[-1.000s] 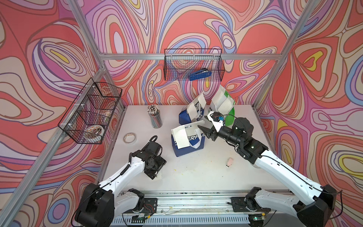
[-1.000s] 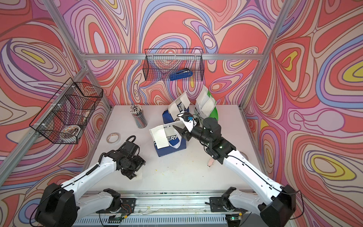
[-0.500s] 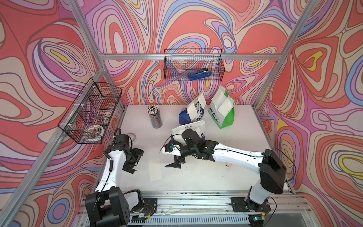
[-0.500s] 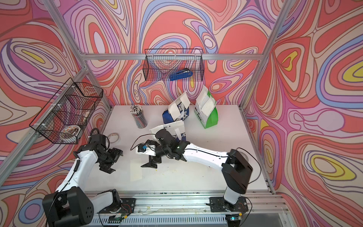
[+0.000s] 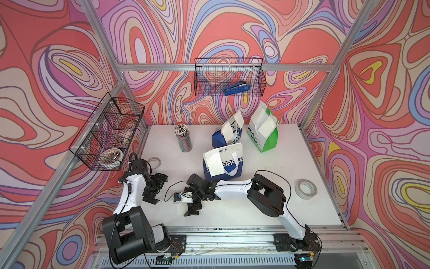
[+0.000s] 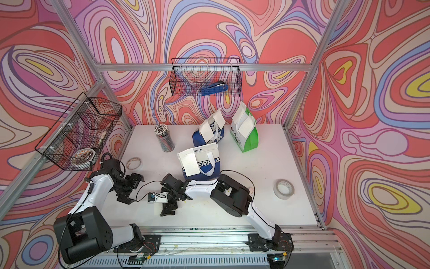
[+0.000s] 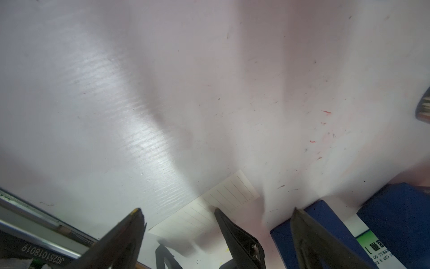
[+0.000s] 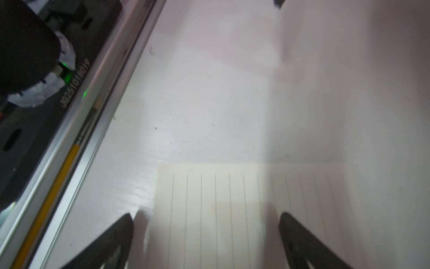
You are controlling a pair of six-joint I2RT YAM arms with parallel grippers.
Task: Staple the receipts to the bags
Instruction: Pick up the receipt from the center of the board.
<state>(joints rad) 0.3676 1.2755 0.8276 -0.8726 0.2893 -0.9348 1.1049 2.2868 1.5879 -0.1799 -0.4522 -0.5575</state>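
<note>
Three bags stand at the back of the table: a blue one with Chinese characters [image 5: 226, 139], a green-white one [image 5: 265, 139] and a blue "CHEERFUL" one [image 5: 229, 166]. Each has a white receipt [image 5: 215, 163] lying against its face. Another lined receipt [image 8: 232, 209] lies flat on the table. My right gripper [image 8: 206, 214] is open just above it, one finger on each side. In both top views this gripper [image 5: 190, 202] is low at the front centre. My left gripper [image 5: 154, 188] is open and empty to its left, facing the same slip [image 7: 221, 200].
A blue stapler [image 5: 237, 89] lies in the wire basket on the back wall. A pencil cup [image 5: 183, 139] stands at the back left. One tape roll [image 5: 306, 188] lies at the right and a thin tape ring [image 5: 154, 161] at the left. A side basket [image 5: 107, 135] overhangs the left edge.
My right arm left the "CHEERFUL" bag and swung down to the loose receipt at the front. My left arm pulled back to the left. Both grippers opened wider.
</note>
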